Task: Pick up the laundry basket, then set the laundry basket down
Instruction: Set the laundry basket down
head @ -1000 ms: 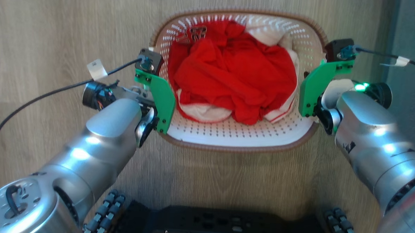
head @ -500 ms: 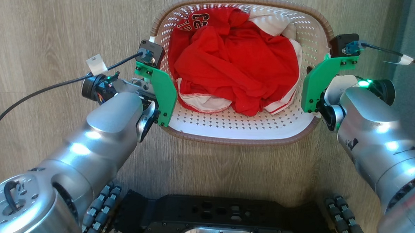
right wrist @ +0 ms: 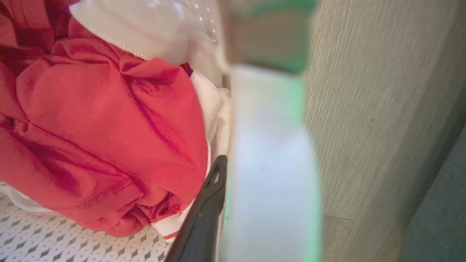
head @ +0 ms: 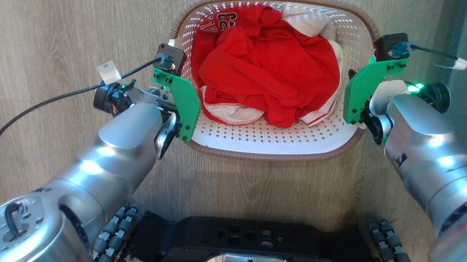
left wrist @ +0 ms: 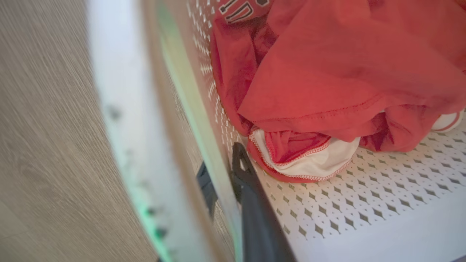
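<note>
One laundry basket (head: 271,156) between two tools (left wrist: 221,163) (right wrist: 218,174)

In the left wrist view the wall of the laundry basket (left wrist: 120,120) is a blurred band that half hides the outer finger (left wrist: 205,183) of the left gripper (left wrist: 222,173). In the right wrist view it is blurred too, and red clothes (right wrist: 91,127) cover much of its floor
</note>
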Motion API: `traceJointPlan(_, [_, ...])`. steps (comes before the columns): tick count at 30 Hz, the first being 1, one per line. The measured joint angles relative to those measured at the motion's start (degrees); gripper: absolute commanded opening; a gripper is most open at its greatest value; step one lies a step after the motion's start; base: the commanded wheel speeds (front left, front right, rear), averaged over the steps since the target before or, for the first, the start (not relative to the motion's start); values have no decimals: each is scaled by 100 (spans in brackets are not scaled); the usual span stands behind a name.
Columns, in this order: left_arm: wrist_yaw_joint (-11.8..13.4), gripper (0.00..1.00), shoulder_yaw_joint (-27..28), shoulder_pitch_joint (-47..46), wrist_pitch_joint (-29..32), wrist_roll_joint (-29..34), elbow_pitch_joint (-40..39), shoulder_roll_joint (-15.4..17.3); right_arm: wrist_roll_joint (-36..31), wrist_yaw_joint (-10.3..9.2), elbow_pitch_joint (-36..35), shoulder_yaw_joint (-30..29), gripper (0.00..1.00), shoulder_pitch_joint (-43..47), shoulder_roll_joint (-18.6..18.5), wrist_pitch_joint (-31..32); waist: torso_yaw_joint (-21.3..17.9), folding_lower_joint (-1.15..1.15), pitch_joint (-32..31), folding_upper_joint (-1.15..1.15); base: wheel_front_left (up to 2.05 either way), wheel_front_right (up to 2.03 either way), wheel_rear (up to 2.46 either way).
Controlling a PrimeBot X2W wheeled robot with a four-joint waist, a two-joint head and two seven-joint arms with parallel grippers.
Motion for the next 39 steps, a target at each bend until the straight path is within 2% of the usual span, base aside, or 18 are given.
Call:
traceJointPlan(1, [59,28,-4,0,-4,-2,-2,-5,-76,3,-9,16,34,-4,-13,-23,6,0,2,0,0,0,0])
traceJointPlan(2, [175,100,-23,-34,-52,4,-26,-36,-255,12,-34,85,100,-19,-20,-42,17,2,2,0,0,0,0])
traceJointPlan(6, [259,100,-27,-76,0,11,-69,-121,-316,23,-87,48,100,-29,24,-76,25,1,-38,0,0,0,0])
traceJointPlan(13, [265,100,-27,-70,126,66,-38,-125,-477,23,-82,-91,100,-22,23,-99,34,1,-160,0,0,0,0])
traceJointPlan(21, [315,100,-29,131,189,66,-23,-126,-600,23,-84,-408,100,77,23,-76,25,1,-564,0,0,0,0])
traceJointPlan(29, [300,100,-33,589,201,66,137,-125,-751,23,-75,-687,100,627,85,13,-46,0,-1282,0,0,0,0])
traceJointPlan(34, [200,100,-36,993,152,66,200,-125,-806,23,-77,-858,100,945,142,12,-106,0,-1882,0,0,0,0])
traceJointPlan(39, [118,100,-47,1347,-382,354,192,-124,-811,23,-67,-987,100,1430,213,-215,-136,0,-2577,0,0,0,0])
